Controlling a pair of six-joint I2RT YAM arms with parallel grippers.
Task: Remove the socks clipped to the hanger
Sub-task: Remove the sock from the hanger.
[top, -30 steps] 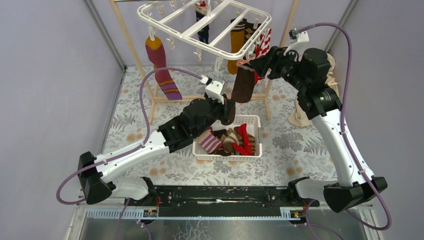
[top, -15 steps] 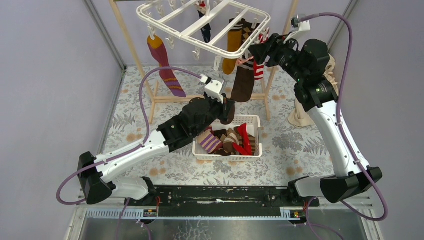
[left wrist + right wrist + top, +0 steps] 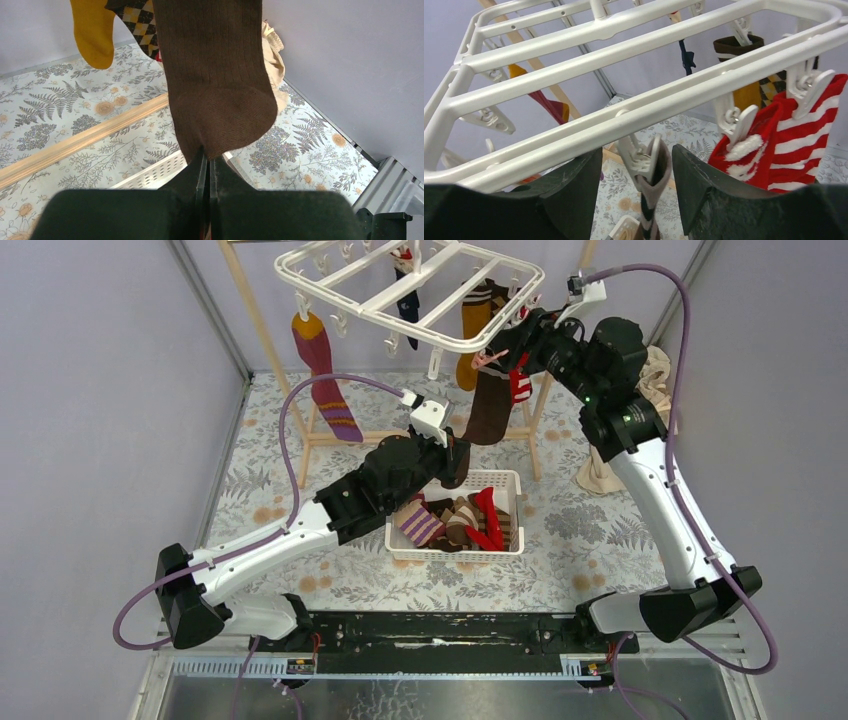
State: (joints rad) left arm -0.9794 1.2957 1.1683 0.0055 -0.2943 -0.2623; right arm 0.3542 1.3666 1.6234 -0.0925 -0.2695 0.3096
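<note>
Near edge first: floral table (image 3: 560, 530), with a white basket (image 3: 455, 553) mid-table. It holds loose socks, incl. a purple-striped one (image 3: 420, 523) and a red one (image 3: 487, 520).

Left gripper (image 3: 455, 462) sits just above the basket's far edge, fingers clenched on the toe of the brown sock (image 3: 488, 405). Left wrist view confirms it: both fingers are pressed together and the toe fabric meets the tips. The brown sock runs straight up from there to a clip (image 3: 646, 160) on the near-right rail of the hanger (image 3: 420, 290).

Right gripper (image 3: 636, 155) is up at that same clip, fingers spread, one on each side of it. There is a visible gap on one side. The other finger is just beside the cuff, contact unclear. Nothing is grasped.

Other socks on the hanger:
- Red-white striped sock (image 3: 804, 130), on two clips right beside the gripper.
- Mustard sock (image 3: 466, 370) and argyle sock (image 3: 497, 300), behind the brown one.
- Navy sock (image 3: 408, 305), near the middle.
- Mustard-maroon sock with purple stripes (image 3: 320, 370), on the far-left corner.

The hanger hangs tilted, right side lower in the top view. A wooden frame (image 3: 262, 330) stands under and behind it. A beige cloth (image 3: 655, 370) lies at the far right wall.
</note>
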